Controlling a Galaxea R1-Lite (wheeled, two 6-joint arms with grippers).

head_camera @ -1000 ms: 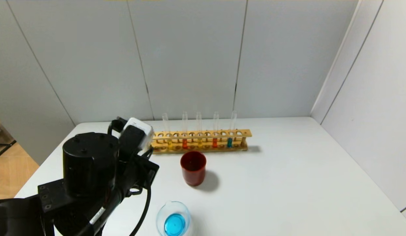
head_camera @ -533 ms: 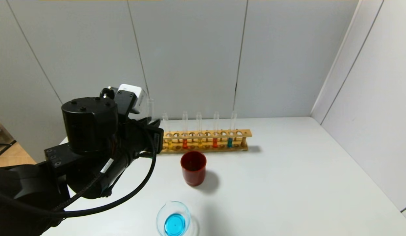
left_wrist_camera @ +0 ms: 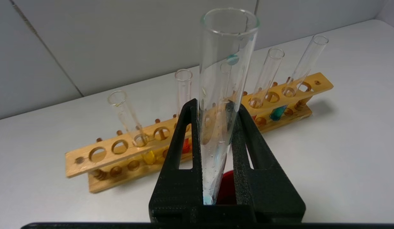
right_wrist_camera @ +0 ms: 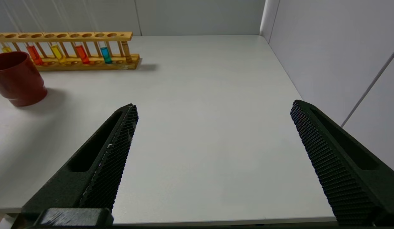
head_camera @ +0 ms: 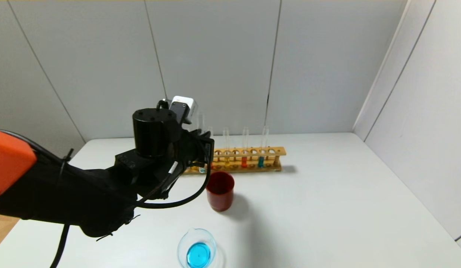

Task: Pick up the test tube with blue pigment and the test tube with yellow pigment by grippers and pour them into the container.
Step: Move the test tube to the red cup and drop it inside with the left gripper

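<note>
My left gripper (left_wrist_camera: 215, 105) is shut on a clear test tube (left_wrist_camera: 227, 63), held upright. That tube is almost empty, with only a blue trace at its bottom. In the head view the gripper (head_camera: 200, 149) hangs above the left end of the wooden rack (head_camera: 275, 151), just behind the red cup. A test tube with blue pigment (head_camera: 260, 161) and one with yellow pigment (head_camera: 226, 160) stand in the rack. The container (head_camera: 197, 248), a low glass beaker, holds blue liquid near the table's front edge. My right gripper (right_wrist_camera: 214, 106) is open and empty over the table's right side.
A dark red cup (head_camera: 219, 190) stands between rack and beaker. Two tubes of orange-red liquid (right_wrist_camera: 81, 54) sit in the rack, and another yellow one (left_wrist_camera: 149, 156) near its left end. Grey walls close the back and the right.
My left arm has swung right to the rack, carrying the tube upright. Nothing else has moved.
</note>
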